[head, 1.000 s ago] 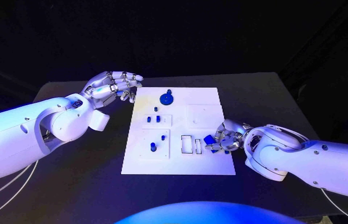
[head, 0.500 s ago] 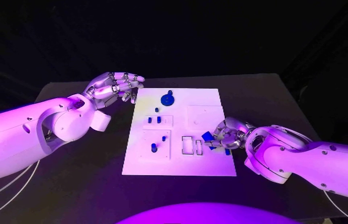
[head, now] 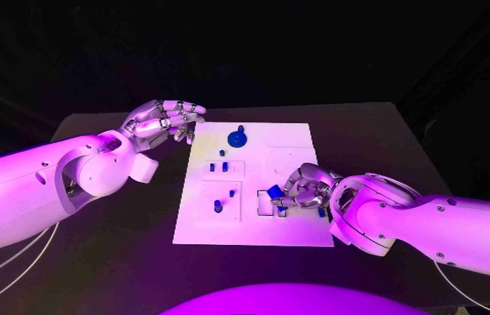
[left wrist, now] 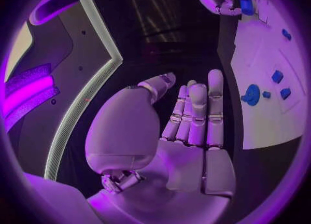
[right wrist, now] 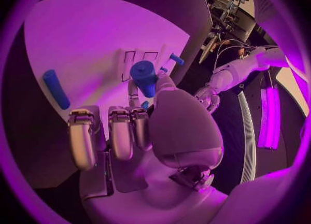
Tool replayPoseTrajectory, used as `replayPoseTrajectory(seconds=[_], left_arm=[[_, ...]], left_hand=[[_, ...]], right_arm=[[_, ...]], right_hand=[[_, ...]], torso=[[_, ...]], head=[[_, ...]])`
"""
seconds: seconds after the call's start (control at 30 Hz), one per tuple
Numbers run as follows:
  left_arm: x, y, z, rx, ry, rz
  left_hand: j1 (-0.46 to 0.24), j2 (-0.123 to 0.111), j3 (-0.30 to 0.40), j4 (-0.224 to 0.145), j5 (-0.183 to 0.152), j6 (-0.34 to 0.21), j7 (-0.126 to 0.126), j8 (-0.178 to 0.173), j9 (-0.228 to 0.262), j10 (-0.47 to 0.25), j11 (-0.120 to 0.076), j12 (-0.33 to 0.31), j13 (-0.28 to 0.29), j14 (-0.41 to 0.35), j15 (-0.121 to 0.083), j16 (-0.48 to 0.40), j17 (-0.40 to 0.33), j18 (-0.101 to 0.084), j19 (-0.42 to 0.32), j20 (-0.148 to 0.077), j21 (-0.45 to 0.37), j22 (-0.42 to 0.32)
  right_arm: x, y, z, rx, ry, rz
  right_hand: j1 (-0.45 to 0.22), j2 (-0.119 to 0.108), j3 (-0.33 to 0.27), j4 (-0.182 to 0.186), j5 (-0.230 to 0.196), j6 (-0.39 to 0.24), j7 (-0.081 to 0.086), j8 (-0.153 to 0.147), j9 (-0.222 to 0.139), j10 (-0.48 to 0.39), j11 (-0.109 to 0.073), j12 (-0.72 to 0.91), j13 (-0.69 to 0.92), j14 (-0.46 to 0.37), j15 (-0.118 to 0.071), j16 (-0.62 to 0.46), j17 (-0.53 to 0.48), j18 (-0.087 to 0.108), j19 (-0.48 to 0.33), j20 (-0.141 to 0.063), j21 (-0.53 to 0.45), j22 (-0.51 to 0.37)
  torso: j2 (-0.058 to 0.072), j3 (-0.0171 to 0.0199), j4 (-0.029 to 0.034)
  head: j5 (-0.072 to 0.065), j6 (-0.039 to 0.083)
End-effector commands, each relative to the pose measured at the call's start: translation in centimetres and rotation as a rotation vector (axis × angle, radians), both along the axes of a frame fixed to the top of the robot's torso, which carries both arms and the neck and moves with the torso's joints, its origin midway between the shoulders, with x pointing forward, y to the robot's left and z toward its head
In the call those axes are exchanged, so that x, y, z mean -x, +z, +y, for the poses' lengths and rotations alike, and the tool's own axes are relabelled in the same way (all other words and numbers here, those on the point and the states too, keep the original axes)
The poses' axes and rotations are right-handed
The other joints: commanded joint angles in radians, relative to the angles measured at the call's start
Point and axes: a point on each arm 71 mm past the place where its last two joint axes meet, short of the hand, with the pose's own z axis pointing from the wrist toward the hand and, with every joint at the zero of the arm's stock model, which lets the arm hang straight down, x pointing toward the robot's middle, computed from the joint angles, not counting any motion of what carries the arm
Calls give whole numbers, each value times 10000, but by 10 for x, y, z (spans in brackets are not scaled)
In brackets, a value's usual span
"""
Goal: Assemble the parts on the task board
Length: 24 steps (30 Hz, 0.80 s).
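Right hand (head: 306, 191) is pinching a small blue part (head: 275, 190) at its fingertips, over the board (head: 296, 132) near the two rectangular slots (head: 272, 203) on the near right side. In the right wrist view the part (right wrist: 144, 75) looks like a stubby peg held near its lower end, with the slots (right wrist: 137, 58) just past it. A loose blue peg (right wrist: 56, 88) lies flat on the board off to one side.

My read on handling: small rigid plastic, light, probably smooth, so it could twist in a fingertip pinch. I'd keep the hold low on the body, leave the tip free, and go in straight, because a tilted peg will likely jam on the slot edge.

Left hand (head: 163, 124) holds nothing. It hovers by the board's far left corner with fingers loosely curled; in the left wrist view (left wrist: 188, 125) they lie side by side.

Versus a second ago: the right hand has carried the part inward from the board's right edge, and now it's at the slots. The left hand has barely shifted. The blue disc (head: 237, 139) and the small pegs (head: 219, 166) in the left blocks are where they were.
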Motion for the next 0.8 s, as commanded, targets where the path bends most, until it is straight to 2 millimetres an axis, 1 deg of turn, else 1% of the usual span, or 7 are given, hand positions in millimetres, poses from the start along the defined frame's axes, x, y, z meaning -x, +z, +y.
replayPoseTrajectory(seconds=[0.03,0.33,0.5,0.57,0.6,0.63,0.8], left_arm=[[1,1,-3,167,-199,37],[1,1,-4,167,-228,53],[1,0,-3,151,-224,71],[1,0,-2,147,-223,75],[1,0,-2,145,-225,78],[1,0,-2,144,-227,80],[2,0,-2,136,-235,88]], left_hand=[[-31,-9,12,30,-14,-78,-4,38,17,-53,5,57,17,-43,35,45,-4,76,24,25,-46,-13],[-31,-9,12,30,-14,-78,-4,38,17,-53,5,57,17,-43,35,45,-4,76,24,25,-46,-13],[-9,0,19,31,-9,-61,-6,64,24,-63,4,69,19,-44,32,49,0,77,32,22,-55,-21],[-9,0,19,31,-9,-61,-6,64,24,-63,4,69,19,-44,32,49,0,77,32,22,-55,-21],[-9,0,19,31,-9,-61,-6,64,24,-63,4,69,19,-44,32,49,0,77,32,22,-55,-21],[-9,0,19,31,-9,-61,-6,64,24,-63,4,69,19,-44,32,49,0,77,32,22,-55,-21],[-9,0,19,31,-9,-61,-6,64,24,-63,4,69,19,-44,32,49,0,77,32,22,-55,-21]], right_arm=[[1,-2,8,61,414,103],[-4,-7,17,604,786,153],[-5,-11,20,787,874,235],[-6,-12,21,876,924,219],[-6,-12,22,926,953,209],[-6,-13,22,972,979,208],[-7,-14,24,1092,1024,210]], right_hand=[[-266,45,-54,24,-31,319,-211,86,85,992,-68,40,2594,1061,-77,33,2627,-66,1046,-56,43,2629],[-724,43,-179,25,-314,393,-227,117,88,993,-80,40,2596,1061,-87,33,2627,-66,1046,-65,43,2629],[-849,70,-207,30,-402,417,-236,137,97,997,-88,45,2602,1061,-93,33,2627,-66,1046,-70,43,2629],[-1112,128,-279,33,-576,428,-243,163,112,1010,-93,62,2617,1061,-100,33,2627,-66,1046,-75,43,2629],[-1235,148,-320,30,-742,429,-247,181,123,1009,-97,60,2616,1061,-102,33,2627,-66,1046,-78,43,2629],[-1273,154,-333,29,-788,430,-249,188,128,1008,-98,59,2615,1061,-104,33,2627,-66,1046,-80,43,2629],[-1340,139,-366,29,-844,431,-250,202,137,987,-99,29,2589,1061,-105,33,2627,-66,1046,-81,43,2629]], torso=[[7,-12,-3],[4,-23,13],[0,-8,-6],[0,-6,-6],[1,-8,-5],[-2,-6,-6],[-4,-14,-13]], head=[[1,-17],[7,-39],[48,-53],[43,-55],[41,-57],[41,-70],[53,-92]])
